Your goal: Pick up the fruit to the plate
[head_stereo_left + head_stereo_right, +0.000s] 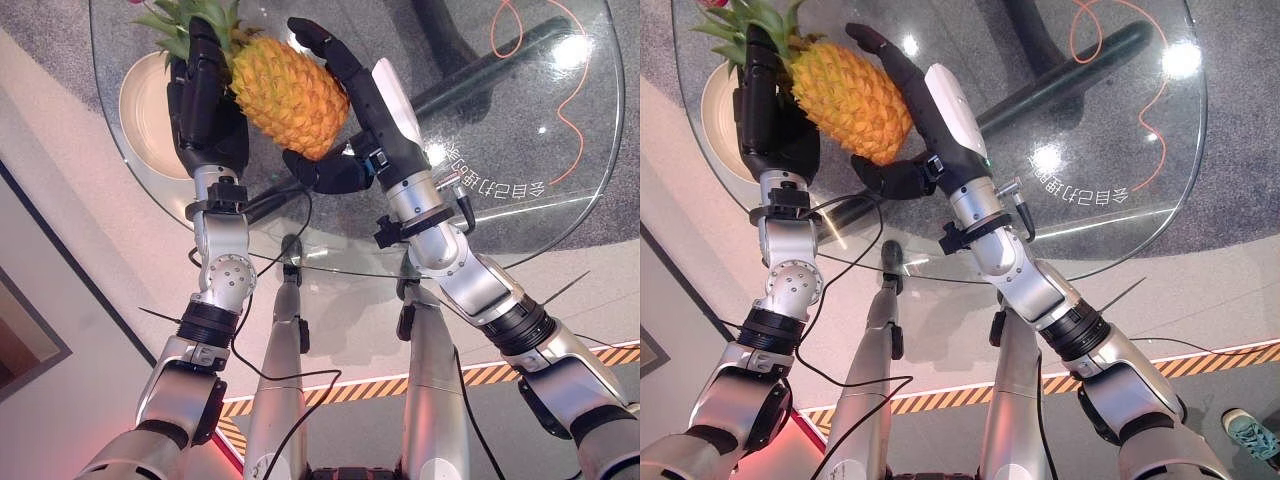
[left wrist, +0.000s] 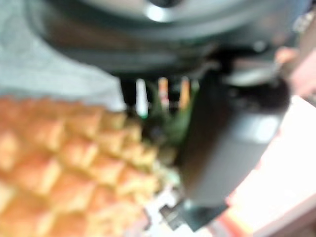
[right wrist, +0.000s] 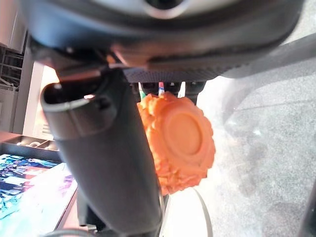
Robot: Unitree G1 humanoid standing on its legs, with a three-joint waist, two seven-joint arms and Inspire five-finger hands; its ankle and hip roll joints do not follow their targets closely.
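1. The pineapple (image 1: 288, 93) is held in the left hand above the glass table (image 1: 520, 130). Its yellow body lies tilted, with the leafy crown at the left hand's fingertips and the flat base toward the right hand's thumb.

2. The plate (image 1: 145, 110), a pale round dish, sits on the table on the far side of the left hand's fingers from the fruit, partly hidden by that hand. The pineapple does not rest on it as far as the head views show; it seems held just beside the plate's edge.

3. As I judge it, the pick-up is done and the carry is close to its end. What is left is to bring the fruit over the dish, lower it and let go.

4. The left hand (image 1: 205, 105) stands with its palm against the crown end, its fingers closed around it; its wrist view shows the scaly skin right against them.

5. The right hand (image 1: 345, 95) is opening on the other side, fingers stretched nearly straight over the top of the fruit and the thumb tucked beneath the base. Its wrist view shows the round base just past the thumb.

6. Both forearms rise from below and lean toward each other, the right one more slanted.
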